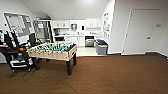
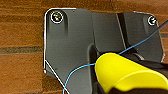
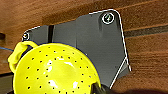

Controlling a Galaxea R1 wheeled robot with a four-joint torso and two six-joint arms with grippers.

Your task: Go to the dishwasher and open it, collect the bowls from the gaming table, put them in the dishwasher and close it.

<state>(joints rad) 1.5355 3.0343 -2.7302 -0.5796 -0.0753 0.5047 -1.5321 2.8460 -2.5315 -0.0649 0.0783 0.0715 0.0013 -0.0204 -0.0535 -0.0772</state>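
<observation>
A broad stretch of dark brown wood-look floor (image 1: 112,75) runs toward a small white kitchenette at the far end of the room, under a sloping white ceiling. Set under the counter back there, among white cabinet fronts, is the dishwasher (image 1: 89,41), its door open and well away from where the robot stands. Just beside it, on the pale kitchen floor, sits a grey bin (image 1: 101,47) with a dark lid. Nearer, off to the left, stands a wooden-sided foosball table (image 1: 53,51) with a green field and rows of little players, and past it a dark cart (image 1: 17,56) with gear on it. A white door (image 1: 140,31) fills the wall on the right. Down at the left wrist, a smooth yellow bowl (image 2: 125,73) shows close against the dark plate, a thin blue cable (image 2: 105,62) trailing across it; at the right wrist, a yellow colander (image 3: 53,71) dotted with holes, with a looped handle, hangs above the floorboards. I cannot tell how either gripper's fingers stand.
</observation>
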